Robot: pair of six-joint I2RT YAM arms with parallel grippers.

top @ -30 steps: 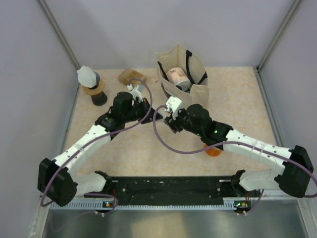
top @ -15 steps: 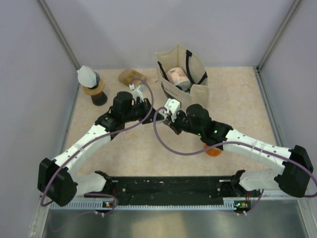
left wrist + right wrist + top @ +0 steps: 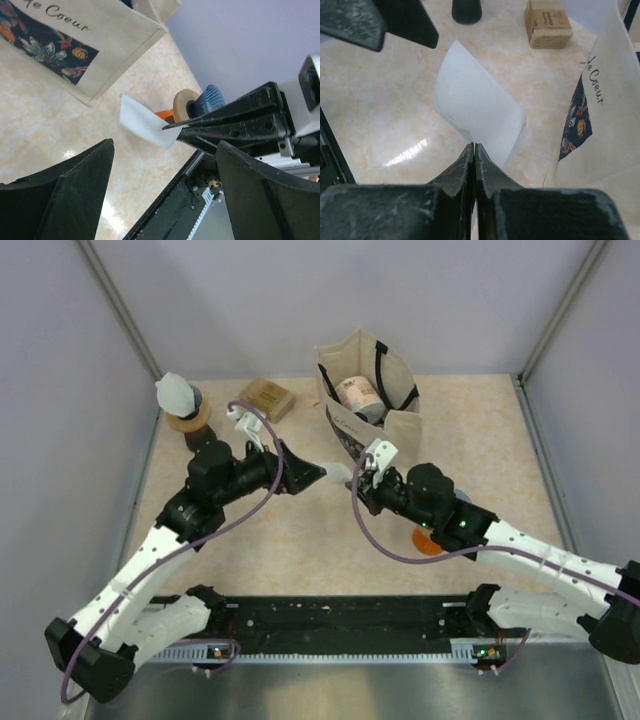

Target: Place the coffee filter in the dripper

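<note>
The coffee filter point(image 3: 337, 472), a white folded paper, hangs in mid-air left of the bag; it also shows in the wrist views point(image 3: 480, 107) point(image 3: 144, 121). My right gripper point(image 3: 474, 146) is shut on its edge point(image 3: 353, 480). Just left of it my left gripper point(image 3: 310, 472) stands open and apart from the paper, with nothing between its fingers point(image 3: 164, 145). I cannot tell which piece is the dripper. A white cone on a tan ring and black base point(image 3: 185, 410) stands upright at far left. A blue ribbed piece with a tan ring point(image 3: 200, 99) lies behind my right arm.
A printed canvas bag point(image 3: 395, 420) holding a roll stands at the back centre. A brown box point(image 3: 268, 397) lies left of it. An orange object point(image 3: 430, 544) sits under my right arm. The black rail point(image 3: 340, 615) runs along the near edge, and walls close three sides.
My left gripper opened, let go of the filter and drew back to the left. My right gripper shut on the filter and shifted slightly right. The brown box is now uncovered.
</note>
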